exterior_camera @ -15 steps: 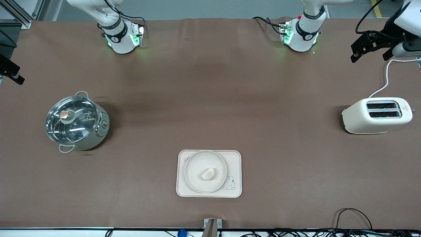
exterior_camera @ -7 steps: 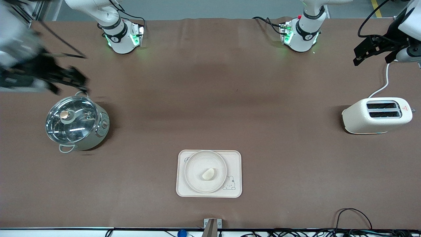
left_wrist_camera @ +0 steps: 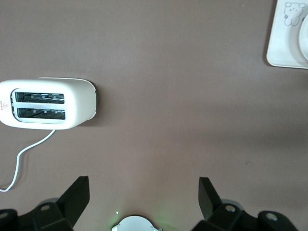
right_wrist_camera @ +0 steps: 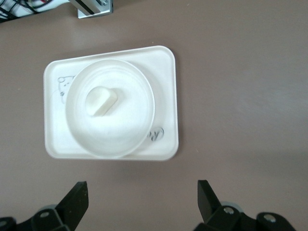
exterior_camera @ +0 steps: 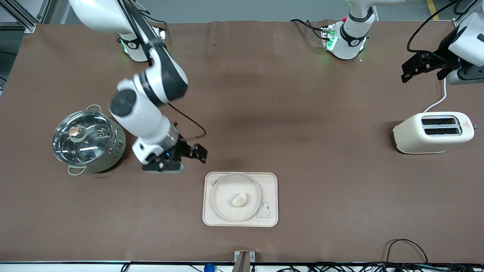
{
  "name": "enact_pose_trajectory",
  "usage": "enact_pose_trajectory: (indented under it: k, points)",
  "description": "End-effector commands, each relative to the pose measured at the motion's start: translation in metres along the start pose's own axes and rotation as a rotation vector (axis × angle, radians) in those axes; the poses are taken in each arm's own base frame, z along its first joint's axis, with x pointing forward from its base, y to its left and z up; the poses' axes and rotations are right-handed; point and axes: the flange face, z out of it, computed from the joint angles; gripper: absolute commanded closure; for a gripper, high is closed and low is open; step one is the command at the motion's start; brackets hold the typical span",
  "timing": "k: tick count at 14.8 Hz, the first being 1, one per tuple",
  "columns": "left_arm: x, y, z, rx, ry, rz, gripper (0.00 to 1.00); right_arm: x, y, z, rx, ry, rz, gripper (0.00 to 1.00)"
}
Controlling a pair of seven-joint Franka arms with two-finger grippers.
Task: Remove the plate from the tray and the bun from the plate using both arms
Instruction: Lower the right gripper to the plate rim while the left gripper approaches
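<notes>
The tray lay low in the centre of the front view, the plate on it and the bun resting in the plate. The right gripper hung with jaws spread wide over bare table just above and to the left of the tray in that frame. The left gripper waited, also open, at the upper right edge, above the toaster. A clean approach would probably bring the right gripper level onto the plate's rim, without nudging the bun.
</notes>
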Motion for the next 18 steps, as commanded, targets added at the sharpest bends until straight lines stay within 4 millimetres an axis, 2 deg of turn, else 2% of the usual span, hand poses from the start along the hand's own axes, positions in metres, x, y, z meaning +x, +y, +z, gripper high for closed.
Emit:
enact_pose_trajectory:
  k: [1, 3, 5, 7, 10, 11, 14, 16, 18]
  points:
    - [0.016, 0.001, 0.018, -0.011, -0.048, 0.001, 0.0, 0.042, -0.02, 0.039, 0.039, 0.033, 0.08, 0.01]
    - [0.028, 0.002, 0.035, -0.01, -0.08, 0.0, 0.0, 0.044, -0.026, 0.076, 0.043, 0.046, 0.074, 0.03]
    - [0.037, 0.003, 0.051, -0.009, -0.111, -0.001, 0.0, 0.047, -0.015, 0.108, 0.07, 0.095, 0.09, 0.03]
    - [0.046, 0.003, 0.066, -0.007, -0.138, -0.004, 0.0, 0.047, -0.014, 0.111, 0.085, 0.089, 0.103, 0.03]
    - [0.053, 0.004, 0.082, -0.005, -0.168, -0.005, 0.0, 0.036, -0.017, 0.114, 0.06, -0.005, 0.091, 0.03]
    - [0.054, 0.004, 0.084, -0.004, -0.171, -0.005, 0.0, 0.033, -0.02, 0.114, 0.073, -0.034, 0.062, 0.03]
    - [0.058, 0.004, 0.093, -0.003, -0.187, -0.004, 0.0, 0.032, -0.009, 0.112, 0.092, -0.139, 0.042, 0.05]
    - [0.058, 0.003, 0.095, -0.002, -0.192, -0.005, 0.0, 0.026, -0.015, 0.106, 0.084, -0.17, 0.029, 0.06]
    - [0.064, -0.006, 0.105, -0.004, -0.211, -0.012, 0.0, 0.024, -0.019, 0.103, 0.083, -0.17, 0.029, 0.06]
